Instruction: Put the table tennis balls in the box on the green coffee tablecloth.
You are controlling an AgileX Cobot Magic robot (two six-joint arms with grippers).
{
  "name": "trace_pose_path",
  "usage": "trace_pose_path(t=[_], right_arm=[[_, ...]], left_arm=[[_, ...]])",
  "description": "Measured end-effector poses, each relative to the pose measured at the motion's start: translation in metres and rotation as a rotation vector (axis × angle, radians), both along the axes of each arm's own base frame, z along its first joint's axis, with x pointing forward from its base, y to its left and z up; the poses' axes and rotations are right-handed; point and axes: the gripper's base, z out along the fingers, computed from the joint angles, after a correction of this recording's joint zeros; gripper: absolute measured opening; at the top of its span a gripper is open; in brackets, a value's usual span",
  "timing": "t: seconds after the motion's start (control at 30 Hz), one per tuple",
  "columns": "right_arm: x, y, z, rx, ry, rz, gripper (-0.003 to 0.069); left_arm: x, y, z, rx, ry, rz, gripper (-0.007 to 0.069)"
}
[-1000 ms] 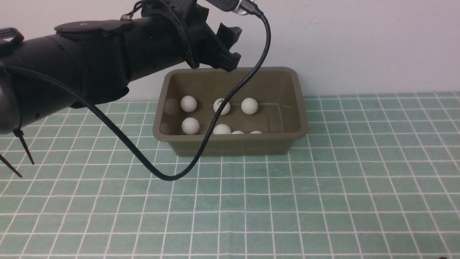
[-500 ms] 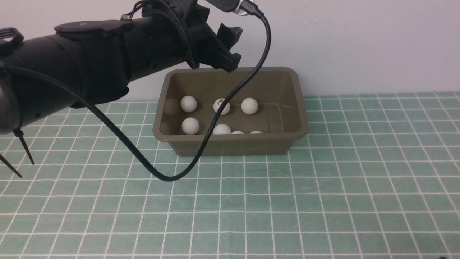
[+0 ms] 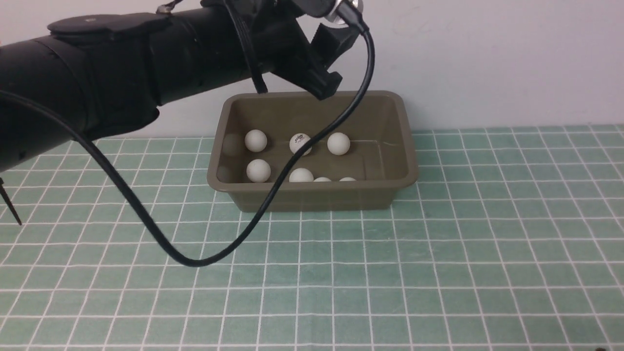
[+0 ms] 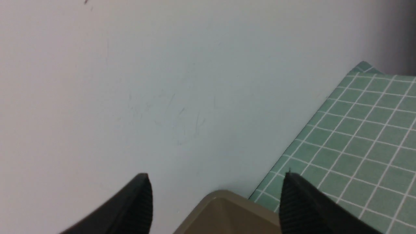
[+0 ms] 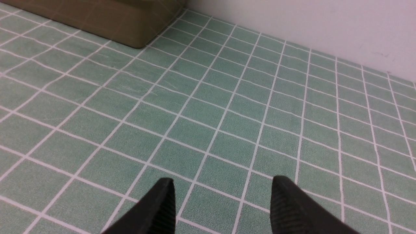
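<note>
The olive-brown box point(image 3: 312, 195) stands at the back of the green grid tablecloth point(image 3: 438, 253), against the wall. Several white table tennis balls point(image 3: 256, 140) lie inside it; one point(image 3: 300, 143) shows a dark logo. My left gripper point(image 3: 334, 61) hangs open and empty above the box's far rim; in the left wrist view its fingers point(image 4: 214, 182) frame a box corner point(image 4: 224, 211) and the wall. My right gripper point(image 5: 222, 187) is open and empty over bare cloth, with the box's corner point(image 5: 130, 19) far ahead. It is out of the front view.
A black cable point(image 3: 273, 185) loops from the left wrist down across the box's front to the cloth. A pale wall point(image 3: 487, 58) runs right behind the box. The left arm point(image 3: 122, 83) spans the upper left.
The left arm has lifted and shifted a little to the right, carrying the gripper higher over the box's far rim; the cable loop swung left. The balls have not moved.
</note>
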Motion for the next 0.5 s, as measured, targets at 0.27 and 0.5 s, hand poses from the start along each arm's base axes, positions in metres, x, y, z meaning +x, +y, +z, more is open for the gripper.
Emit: trace_pose_path(t=[0.27, 0.5], right_arm=[[0.000, 0.000, 0.000, 0.000, 0.000, 0.000, 0.0370], [0.000, 0.000, 0.000, -0.002, 0.000, 0.000, 0.0370]], left_arm=[[-0.025, 0.001, 0.029, 0.050, -0.171, -0.127, 0.0471], [-0.038, 0.008, 0.040, 0.005, -0.096, -0.120, 0.0471]])
